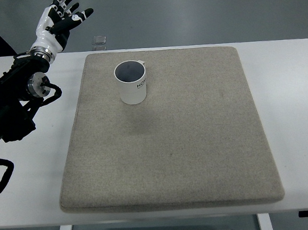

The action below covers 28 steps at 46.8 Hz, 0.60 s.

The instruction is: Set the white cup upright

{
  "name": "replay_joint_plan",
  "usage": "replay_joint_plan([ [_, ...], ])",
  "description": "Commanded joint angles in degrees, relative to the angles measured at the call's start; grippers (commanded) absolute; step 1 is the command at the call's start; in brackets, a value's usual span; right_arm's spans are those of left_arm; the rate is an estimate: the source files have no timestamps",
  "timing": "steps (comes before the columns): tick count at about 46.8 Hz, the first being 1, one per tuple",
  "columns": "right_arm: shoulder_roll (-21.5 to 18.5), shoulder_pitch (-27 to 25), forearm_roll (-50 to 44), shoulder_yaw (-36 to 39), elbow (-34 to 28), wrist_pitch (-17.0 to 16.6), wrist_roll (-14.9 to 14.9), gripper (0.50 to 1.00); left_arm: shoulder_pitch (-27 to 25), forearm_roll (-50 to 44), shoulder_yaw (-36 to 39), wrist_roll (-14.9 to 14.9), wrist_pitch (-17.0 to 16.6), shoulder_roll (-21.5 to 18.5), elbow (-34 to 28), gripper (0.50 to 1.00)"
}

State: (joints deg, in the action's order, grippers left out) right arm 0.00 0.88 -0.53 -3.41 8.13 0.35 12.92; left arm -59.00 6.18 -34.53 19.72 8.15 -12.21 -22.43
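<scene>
At the upper left of the frame the left hand (61,17) hangs in the air past the far edge of the desk (290,83), fingers spread apart and holding nothing, its black arm reaching in along the left edge. Just right of it, a small clear object (99,41) sits by the far rim; I cannot tell what it is. Further right, in the upper left part of the grey mat (199,143), the white cup (131,83) stands on its base, mouth up, well apart from the hand, so the job looks done to me. The risk from here is the arm itself: if it swings back low across the mat, the forearm or a finger could clip the cup and tip it over again. The right arm is out of sight.
</scene>
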Motion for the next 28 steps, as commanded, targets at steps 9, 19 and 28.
replay_joint_plan([
  [9,0.0,0.0,0.09,0.07,0.04,0.0,0.0,0.93,0.2,-1.96,-0.01,-5.83,9.69,0.43,5.72,0.996],
  [19,0.0,0.0,0.0,0.07,0.04,0.0,0.0,0.93,1.34,-4.95,-0.01,-6.1,15.67,0.43,7.13,0.996],
  [28,0.0,0.0,0.0,0.07,-0.04,0.0,0.0,0.93,2.13,-10.13,-0.01,-6.01,17.87,0.52,7.22,0.996],
])
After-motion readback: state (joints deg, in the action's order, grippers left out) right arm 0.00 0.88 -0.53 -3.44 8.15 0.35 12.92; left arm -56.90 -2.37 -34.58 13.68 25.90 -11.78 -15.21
